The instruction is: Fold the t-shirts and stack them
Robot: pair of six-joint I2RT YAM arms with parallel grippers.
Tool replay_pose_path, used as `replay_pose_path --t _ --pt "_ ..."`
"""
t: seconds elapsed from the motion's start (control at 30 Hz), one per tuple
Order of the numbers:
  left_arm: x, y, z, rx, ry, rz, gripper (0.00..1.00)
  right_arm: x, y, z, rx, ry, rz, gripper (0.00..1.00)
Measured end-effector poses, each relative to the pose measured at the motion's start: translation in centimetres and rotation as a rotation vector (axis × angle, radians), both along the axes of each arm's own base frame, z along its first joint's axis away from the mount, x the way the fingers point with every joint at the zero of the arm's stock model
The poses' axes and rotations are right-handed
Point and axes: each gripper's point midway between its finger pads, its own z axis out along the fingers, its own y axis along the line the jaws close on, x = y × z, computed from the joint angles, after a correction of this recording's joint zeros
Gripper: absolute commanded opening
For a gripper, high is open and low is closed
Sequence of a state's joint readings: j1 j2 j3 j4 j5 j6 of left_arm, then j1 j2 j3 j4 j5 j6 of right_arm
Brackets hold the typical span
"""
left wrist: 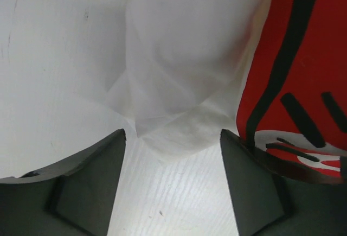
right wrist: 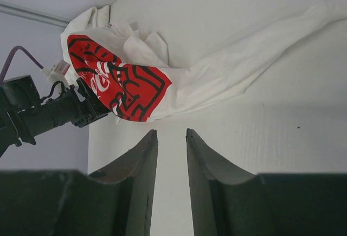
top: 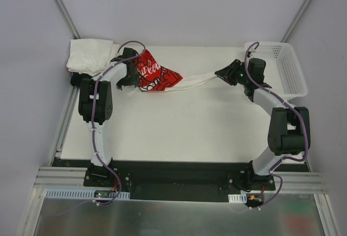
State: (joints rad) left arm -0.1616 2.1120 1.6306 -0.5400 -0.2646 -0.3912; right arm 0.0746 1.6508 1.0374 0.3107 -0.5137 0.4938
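Note:
A white t-shirt with a red print lies crumpled at the back of the table, and its white fabric trails right as a long twisted strip (top: 198,81). My left gripper (top: 128,80) is at the shirt's left end, open. In the left wrist view a white fold (left wrist: 184,62) lies just beyond the left gripper (left wrist: 172,134), and the red print (left wrist: 303,57) touches one finger (left wrist: 255,187). My right gripper (top: 221,74) is at the strip's right end. In the right wrist view the right gripper (right wrist: 172,133) is narrowly open over bare table, with the shirt (right wrist: 119,84) ahead.
A heap of white t-shirts (top: 89,56) sits at the table's back left corner, behind the left arm. The white mesh basket (top: 301,81) stands at the back right, beside the right arm. The white tabletop (top: 179,127) stretches toward the arm bases.

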Motion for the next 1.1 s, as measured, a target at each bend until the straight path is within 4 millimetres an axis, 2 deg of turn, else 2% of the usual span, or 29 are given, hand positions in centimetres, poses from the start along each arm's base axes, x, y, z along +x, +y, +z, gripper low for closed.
replay_pose_path --t 0.27,0.5,0.57,0.6,0.73,0.83,0.87,1.0,1.1 --pt "-1.1 0.2 -0.3 0.011 0.06 -0.013 0.69 0.3 -1.2 0.1 0.016 0.009 -0.031 0.31" --pt "-2.1 0.1 -0.5 0.004 0.099 0.007 0.58 0.4 -2.1 0.9 0.029 -0.002 -0.046 0.31" --pt "-2.3 0.1 -0.7 -0.002 0.11 0.008 0.46 0.5 -2.2 1.2 0.034 -0.012 -0.046 0.31" --pt "-2.4 0.0 -0.9 -0.004 0.119 0.009 0.44 0.5 -2.2 1.4 0.037 -0.016 -0.046 0.31" --pt "-1.9 -0.2 -1.3 -0.011 0.131 0.008 0.44 0.5 -2.4 1.8 0.047 -0.027 -0.05 0.31" --pt "-1.1 -0.4 -1.3 -0.012 0.132 0.006 0.3 0.3 -2.6 2.1 0.054 -0.035 -0.051 0.31" --pt "-0.8 -0.5 -1.3 -0.014 0.128 0.009 0.18 0.3 -2.8 2.1 0.055 -0.037 -0.055 0.31" --pt "-0.1 -0.9 -1.5 -0.029 0.124 0.005 0.0 0.6 -3.8 2.3 0.057 -0.043 -0.075 0.31" --pt "0.1 -1.0 -1.4 -0.036 0.124 0.004 0.0 0.7 -4.3 2.4 0.058 -0.045 -0.085 0.3"
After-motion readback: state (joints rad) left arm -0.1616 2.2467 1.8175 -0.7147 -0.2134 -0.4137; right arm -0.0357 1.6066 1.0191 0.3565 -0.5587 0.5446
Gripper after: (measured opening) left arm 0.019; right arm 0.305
